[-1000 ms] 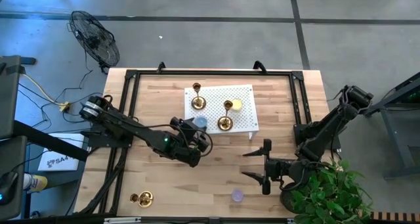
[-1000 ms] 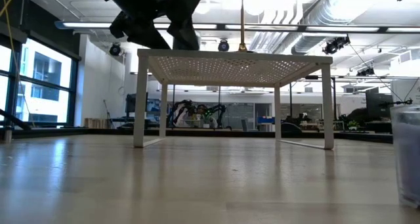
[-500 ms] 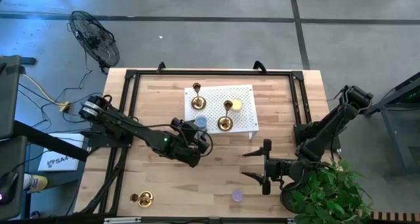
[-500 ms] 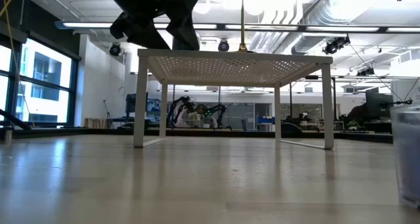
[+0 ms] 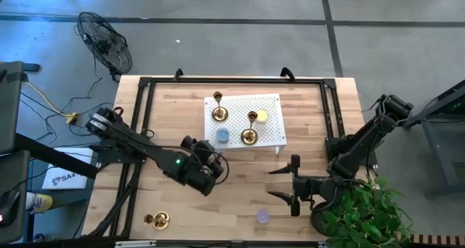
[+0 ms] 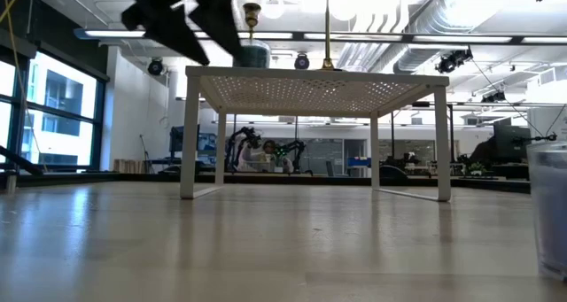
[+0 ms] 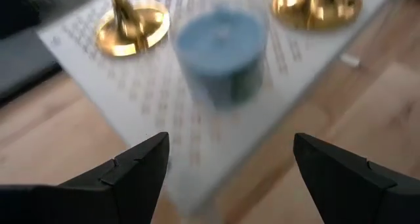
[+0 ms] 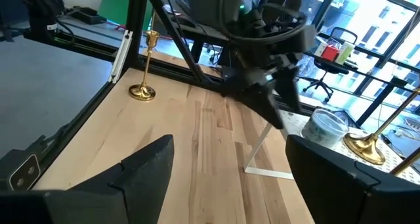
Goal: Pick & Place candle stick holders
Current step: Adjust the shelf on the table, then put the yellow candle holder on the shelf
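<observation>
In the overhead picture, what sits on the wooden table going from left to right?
Lone gold candlestick → left pincer → purple disc → right pincer. The white perforated stand with two more candlesticks, a blue candle and a yellow disc overlaps the middle, so I leave it unplaced.

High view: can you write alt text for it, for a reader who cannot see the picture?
Seen from above, the left claw hangs open over the wooden table, just off the white perforated stand holding two shiny brass candlesticks, a blue candle and a yellow disc. A third brass candlestick stands near the table's front left corner; the right claw waits open at the right.
</observation>
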Robot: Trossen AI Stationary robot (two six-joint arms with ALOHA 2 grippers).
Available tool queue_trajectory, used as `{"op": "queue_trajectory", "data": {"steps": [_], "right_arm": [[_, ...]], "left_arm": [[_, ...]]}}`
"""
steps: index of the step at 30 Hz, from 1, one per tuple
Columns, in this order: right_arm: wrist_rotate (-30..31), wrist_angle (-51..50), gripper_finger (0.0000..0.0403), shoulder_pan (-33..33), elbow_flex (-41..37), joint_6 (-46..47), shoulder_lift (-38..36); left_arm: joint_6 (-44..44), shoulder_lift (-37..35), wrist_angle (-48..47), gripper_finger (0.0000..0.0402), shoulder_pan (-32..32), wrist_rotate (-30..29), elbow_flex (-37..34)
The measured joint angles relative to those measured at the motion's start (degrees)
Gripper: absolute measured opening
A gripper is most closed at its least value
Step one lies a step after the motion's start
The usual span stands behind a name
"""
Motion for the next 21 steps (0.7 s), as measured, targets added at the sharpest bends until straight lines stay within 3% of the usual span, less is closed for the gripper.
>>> {"op": "queue_trajectory", "data": {"steps": [5,12,21], "right_arm": [[-0.01,0.0,0.0289,-0.02,0.0,0.0,0.0],[-0.01,0.0,0.0289,-0.02,-0.02,-0.02,0.0],[-0.62,0.0,0.0289,-1.0,0.0,0.9,0.0]], "left_arm": [[-2.54,-0.1,-3.03,0.0319,-2.51,6.03,0.18],[-1.23,-0.26,-3.42,0.0319,-7.98,9.54,0.46],[0.14,0.11,-9.97,0.0319,-10.78,4.04,7.89]]}}
